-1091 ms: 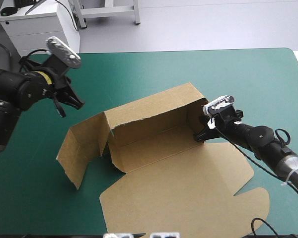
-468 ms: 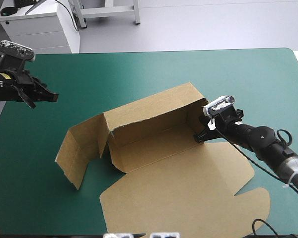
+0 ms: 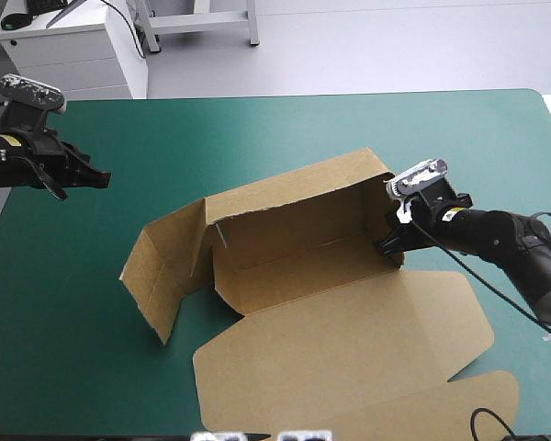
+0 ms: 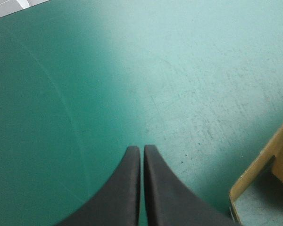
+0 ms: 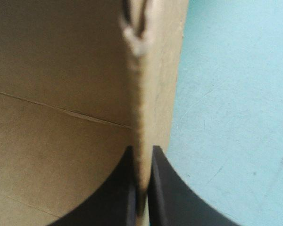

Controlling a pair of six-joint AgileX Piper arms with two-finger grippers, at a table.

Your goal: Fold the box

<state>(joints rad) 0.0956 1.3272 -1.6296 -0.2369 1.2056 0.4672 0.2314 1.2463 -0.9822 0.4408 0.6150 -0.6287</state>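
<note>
Box [image 3: 303, 266]: one sheet of brown board, partly raised, at the middle of the surface [image 3: 349, 129].
Long axis: runs across the surface from left to right, with the right end slanted toward the far edge.
Walls: long rear wall upright; right end wall upright; left end panel standing, swung outward toward the left edge.
Lid: flat on the teal-green cover, pointing at the near edge.
Opening: faces upward and toward the near side.
Count: one box, two tools.
Right tool [image 5: 142, 153]: clenched on the box's right end wall, the board's edge pinched in its grip.
Left tool [image 4: 141, 148]: clenched, grasping nothing, over the cover near the far left corner, well apart from the box.
Between left tool and box: teal-green cover.
</note>
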